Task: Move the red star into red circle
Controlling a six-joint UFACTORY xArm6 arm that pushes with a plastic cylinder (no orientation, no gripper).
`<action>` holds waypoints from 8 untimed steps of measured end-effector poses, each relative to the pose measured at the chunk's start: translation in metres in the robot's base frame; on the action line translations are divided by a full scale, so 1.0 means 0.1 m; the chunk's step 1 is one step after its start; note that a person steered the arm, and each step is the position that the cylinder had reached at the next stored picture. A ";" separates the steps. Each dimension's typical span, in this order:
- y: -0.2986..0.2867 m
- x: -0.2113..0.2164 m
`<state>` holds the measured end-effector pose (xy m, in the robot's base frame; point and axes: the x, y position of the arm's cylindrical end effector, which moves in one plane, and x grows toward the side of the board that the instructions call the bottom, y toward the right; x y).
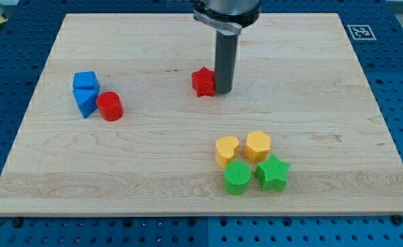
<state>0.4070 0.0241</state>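
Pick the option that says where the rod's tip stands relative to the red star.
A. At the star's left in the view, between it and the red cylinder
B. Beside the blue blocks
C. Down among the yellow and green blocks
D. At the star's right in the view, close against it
D: my tip stands immediately at the view's right of the red star, on the side away from the red cylinder.

wooden board [188,171] | red star [203,81] | red circle [110,106] | blue, yellow, green blocks
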 end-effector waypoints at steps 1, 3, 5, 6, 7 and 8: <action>-0.19 -0.13; -0.60 -0.16; -0.82 -0.38; -1.01 -0.37; -1.15 -0.29; -1.30 -0.22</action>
